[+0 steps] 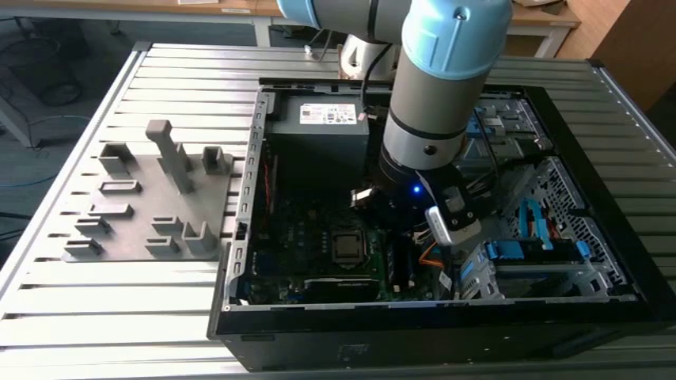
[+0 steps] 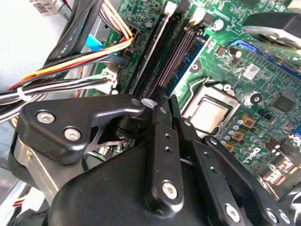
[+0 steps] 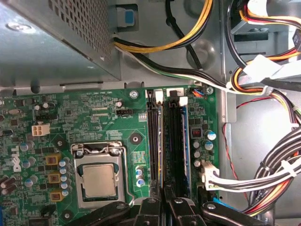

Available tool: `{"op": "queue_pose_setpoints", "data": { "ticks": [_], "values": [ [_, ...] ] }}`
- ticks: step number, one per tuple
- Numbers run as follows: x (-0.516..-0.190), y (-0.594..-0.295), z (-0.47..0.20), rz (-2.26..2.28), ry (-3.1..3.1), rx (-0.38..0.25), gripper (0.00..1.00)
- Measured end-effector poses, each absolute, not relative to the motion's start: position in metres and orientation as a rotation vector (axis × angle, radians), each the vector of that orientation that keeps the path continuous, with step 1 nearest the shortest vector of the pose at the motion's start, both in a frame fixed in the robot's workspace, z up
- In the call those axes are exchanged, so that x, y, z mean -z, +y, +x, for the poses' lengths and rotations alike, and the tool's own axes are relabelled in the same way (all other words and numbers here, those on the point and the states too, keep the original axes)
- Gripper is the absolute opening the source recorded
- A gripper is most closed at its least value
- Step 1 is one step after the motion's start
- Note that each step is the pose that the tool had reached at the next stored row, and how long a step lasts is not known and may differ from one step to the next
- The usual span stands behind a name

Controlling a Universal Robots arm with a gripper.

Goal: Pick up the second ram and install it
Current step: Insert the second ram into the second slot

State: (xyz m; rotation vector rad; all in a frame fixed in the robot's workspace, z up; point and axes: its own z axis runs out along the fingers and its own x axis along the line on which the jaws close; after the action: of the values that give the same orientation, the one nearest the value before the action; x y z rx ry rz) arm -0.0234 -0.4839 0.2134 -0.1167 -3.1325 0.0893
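Note:
My gripper [image 2: 167, 100] hangs low inside the open computer case [image 1: 423, 336], right over one end of the two black memory slots [image 3: 173, 141] on the green motherboard [image 3: 51, 113]. Its black fingers [image 3: 149, 207] stand pressed close together and are shut, with nothing to be seen between them. In the second wrist view the slot [image 2: 181, 56] in line with the fingertips shows its bare rows of contacts. The second ram is in view, standing in the memory slots. In the exterior view the gripper [image 1: 400, 228] sits under the grey and light-blue arm [image 1: 433, 95], close to the processor socket [image 1: 347, 247].
The grey power-supply box [image 1: 322, 127] stands at the far end of the case. Bundles of coloured cables [image 3: 263, 174] run beside the slots. Bright blue drive-bay clips [image 1: 518, 253] sit at the exterior view's right. A grey fixture plate [image 1: 148, 198] with upright holders lies outside the case.

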Motion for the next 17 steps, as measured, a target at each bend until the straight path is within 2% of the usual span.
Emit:
{"op": "queue_pose_setpoints", "data": {
  "ticks": [17],
  "values": [
    [-0.2123,-0.4831,-0.0232,-0.075,-3.135,-0.089,0.14]
  ]
}}
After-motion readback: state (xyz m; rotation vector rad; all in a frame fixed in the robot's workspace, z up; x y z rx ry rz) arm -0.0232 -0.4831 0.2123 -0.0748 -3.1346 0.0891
